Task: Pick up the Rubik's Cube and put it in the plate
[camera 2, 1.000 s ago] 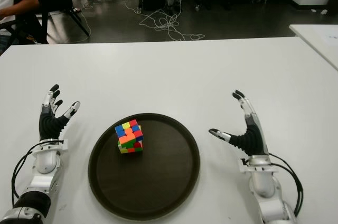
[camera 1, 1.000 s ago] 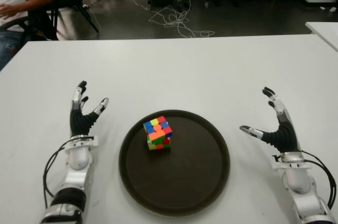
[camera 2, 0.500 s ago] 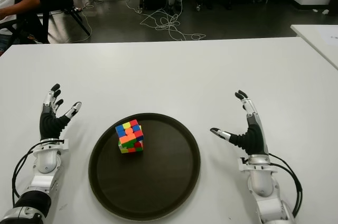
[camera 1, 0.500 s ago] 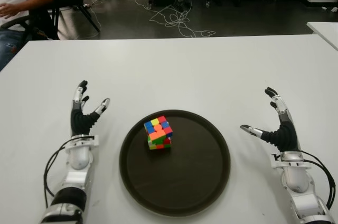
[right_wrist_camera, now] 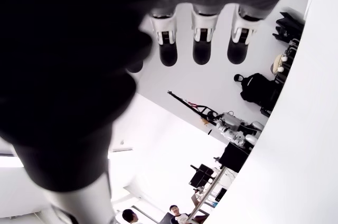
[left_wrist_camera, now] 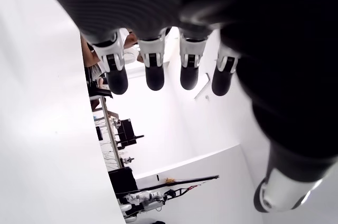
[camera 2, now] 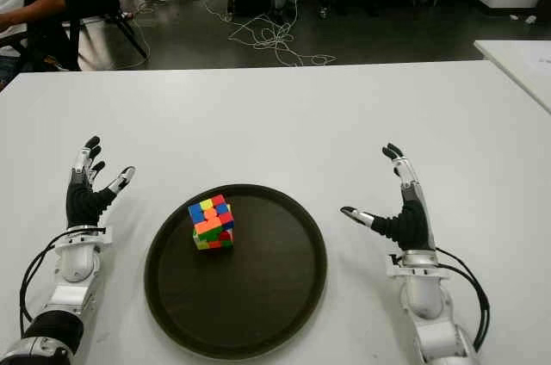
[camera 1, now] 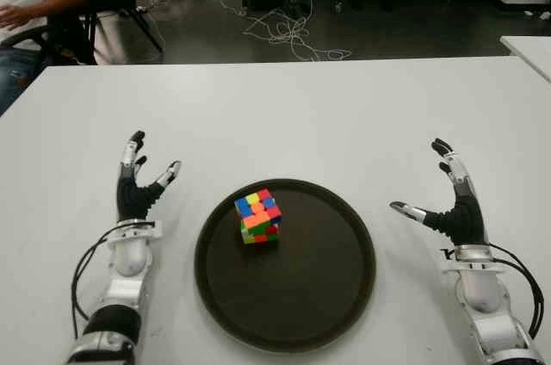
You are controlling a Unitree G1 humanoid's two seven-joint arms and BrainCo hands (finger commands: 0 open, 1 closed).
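dark brown plate (camera 1: 336,296) on the white table (camera 1: 301,115), and i see the rubik's cube (camera 1: 257,216) sitting in it, toward 10 o'clock of its centre. left hand (camera 1: 135,186) at the plate's 9 o'clock, fingers (left_wrist_camera: 153,71) spread, empty. right hand (camera 1: 448,206) at 3 o'clock, fingers (right_wrist_camera: 202,44) extended, thumb out, holding nothing.

I see a white table (camera 1: 327,115) filling most of the view, dark floor (camera 1: 387,34) beyond it with loose cables (camera 1: 288,34). A seated person (camera 1: 26,3) at far left, second white table (camera 1: 529,51) corner at right.
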